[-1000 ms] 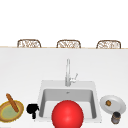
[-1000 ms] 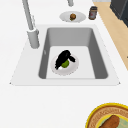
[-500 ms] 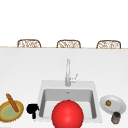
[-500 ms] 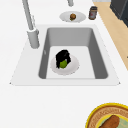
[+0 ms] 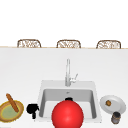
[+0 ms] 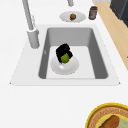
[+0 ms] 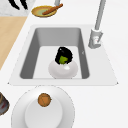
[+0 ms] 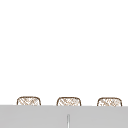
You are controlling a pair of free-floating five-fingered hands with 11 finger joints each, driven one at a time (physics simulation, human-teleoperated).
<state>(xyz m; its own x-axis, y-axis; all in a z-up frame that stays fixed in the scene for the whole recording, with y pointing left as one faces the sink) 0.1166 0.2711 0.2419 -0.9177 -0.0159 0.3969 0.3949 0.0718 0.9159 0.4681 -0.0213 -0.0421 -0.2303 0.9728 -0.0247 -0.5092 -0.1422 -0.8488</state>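
A simulated kitchen's grey sink [image 6: 30, 72] sits in a white counter, with its tall faucet [image 5: 67, 72] at the back rim and three woven chair backs [image 5: 29, 43] lined up beyond. In the front view a large red sphere [image 5: 67, 115] stands before the basin and hides most of its floor.

On the counter to the right lies a white plate [image 5: 120, 103] carrying a small brown round morsel [image 5: 108, 102], with a dark jar [image 5: 115, 117] just beside it. To the left stands a yellow bowl [image 5: 5, 113] with a brown stick of food [image 5: 12, 102] leaning in it.

On the basin floor rests a white dish [image 6: 72, 67]. Over it is the right hand [image 6: 63, 50], its fingers curled round a green fruit [image 6: 65, 58], perhaps a lime, which sits low over the middle of the dish. Whether the fruit touches the dish cannot be told.

The left hand [image 5: 32, 109] hangs between the yellow bowl and the sink's left rim.

As things stand, the fruit is inside the sink and at the dish, but the hand has not let go of it. The morsel on the plate and the food in the bowl lie untouched.
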